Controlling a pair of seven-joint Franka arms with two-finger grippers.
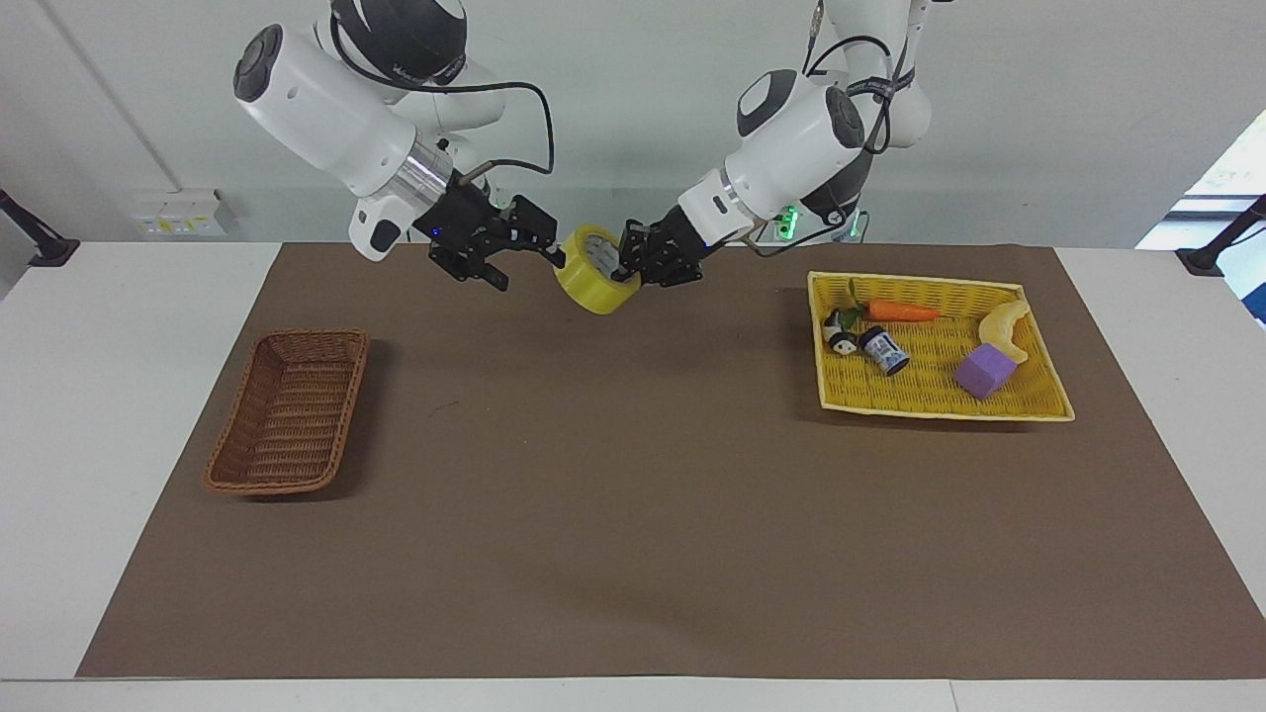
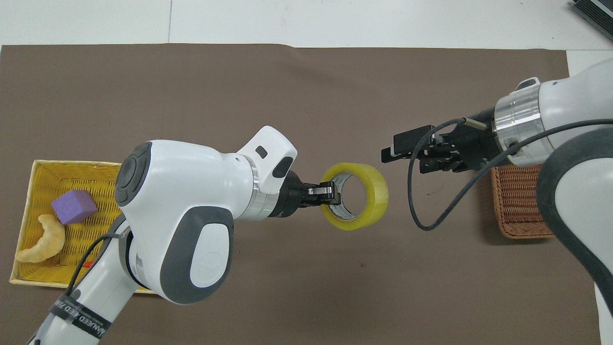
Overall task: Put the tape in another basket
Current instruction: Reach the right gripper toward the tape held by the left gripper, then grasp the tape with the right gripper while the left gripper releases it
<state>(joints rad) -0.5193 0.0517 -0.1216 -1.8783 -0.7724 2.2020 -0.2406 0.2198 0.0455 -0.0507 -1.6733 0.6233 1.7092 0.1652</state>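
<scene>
The left tool [image 1: 633, 265] pinched the rim of the tape [image 1: 593, 285], holding it in the air over the middle of the brown mat [image 1: 633, 514]. The right tool [image 1: 534, 265] hung just beside the roll, fingers spread. The basket [image 1: 289, 410] sat at the right arm's end of the worktop [image 1: 99, 396].

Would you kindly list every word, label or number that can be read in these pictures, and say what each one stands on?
"HANDEED" or similar, partly cut off: on the black band around the left arm near its base, in the overhead view; the second line there is too small to read.
Printing inside the core of the tape, held by the left gripper: blurred, unreadable.
Label on the small can in the yellow tray: too small to read.
</scene>
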